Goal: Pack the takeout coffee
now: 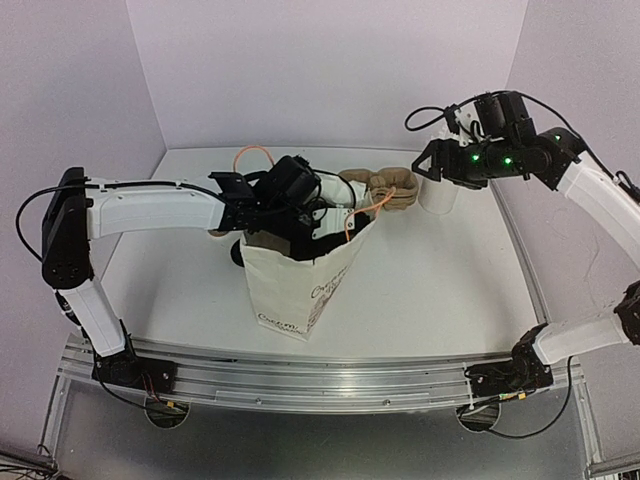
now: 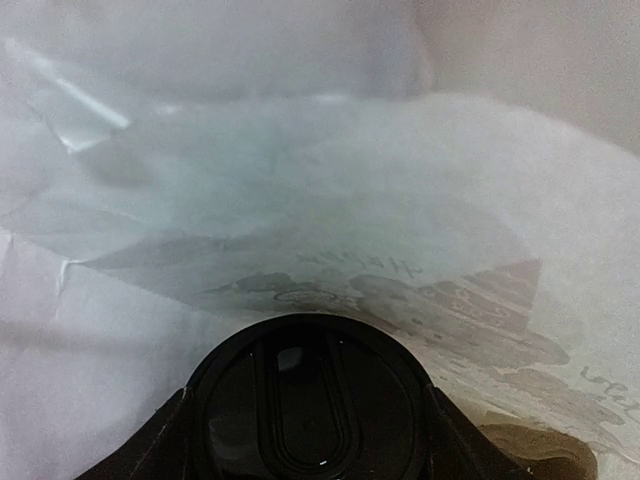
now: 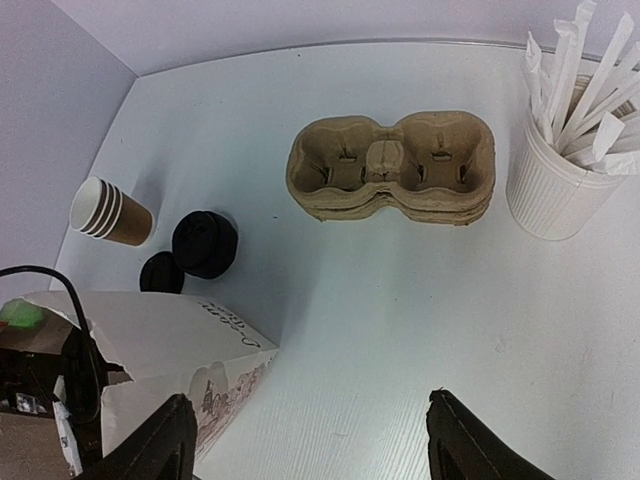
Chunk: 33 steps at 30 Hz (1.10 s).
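The takeout coffee shows only as its round black lid (image 2: 305,380) in the left wrist view, with its brown cup hidden below. My left gripper (image 2: 310,445) is shut on it, a finger against each side of the lid. It holds the coffee inside the white paper bag (image 1: 295,290), whose white walls fill that view. In the top view the left gripper (image 1: 297,222) reaches into the bag's open mouth. My right gripper (image 3: 315,440) is open and empty. It hangs high over the table at the back right (image 1: 430,160).
A stack of brown pulp cup carriers (image 3: 392,165) lies behind the bag. A white ribbed cup of wrapped straws (image 3: 555,185) stands to its right. A nested stack of lidless brown cups (image 3: 110,210) and black lids (image 3: 205,243) lie at the left. The bag has orange handles (image 1: 252,152).
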Each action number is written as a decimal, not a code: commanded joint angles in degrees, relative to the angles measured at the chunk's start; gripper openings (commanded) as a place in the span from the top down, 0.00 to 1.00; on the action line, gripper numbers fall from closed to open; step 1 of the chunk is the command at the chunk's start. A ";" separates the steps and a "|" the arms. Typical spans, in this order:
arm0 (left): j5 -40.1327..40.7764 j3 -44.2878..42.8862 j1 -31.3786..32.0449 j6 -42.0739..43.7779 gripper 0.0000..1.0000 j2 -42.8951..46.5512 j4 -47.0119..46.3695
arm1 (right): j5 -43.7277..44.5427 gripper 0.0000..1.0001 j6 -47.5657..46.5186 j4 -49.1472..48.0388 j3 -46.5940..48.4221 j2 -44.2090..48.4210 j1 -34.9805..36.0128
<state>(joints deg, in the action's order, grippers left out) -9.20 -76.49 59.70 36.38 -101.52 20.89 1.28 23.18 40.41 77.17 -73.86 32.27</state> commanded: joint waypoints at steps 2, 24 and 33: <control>-0.91 -2.23 0.23 -2.18 0.34 5.04 -4.03 | -2.68 0.26 -0.62 -0.25 2.90 -1.39 -0.02; -2.83 -2.49 -0.21 -7.06 0.24 11.75 -5.03 | -6.24 0.25 -0.71 -0.24 6.86 -5.35 -0.02; -1.70 -0.94 -0.81 -8.76 0.26 11.34 -5.71 | -6.52 0.25 -0.85 -0.26 7.83 -5.78 0.01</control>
<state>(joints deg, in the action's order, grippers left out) -10.95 -76.53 59.59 30.02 -91.68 16.26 -4.42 23.14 40.37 82.40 -79.07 32.27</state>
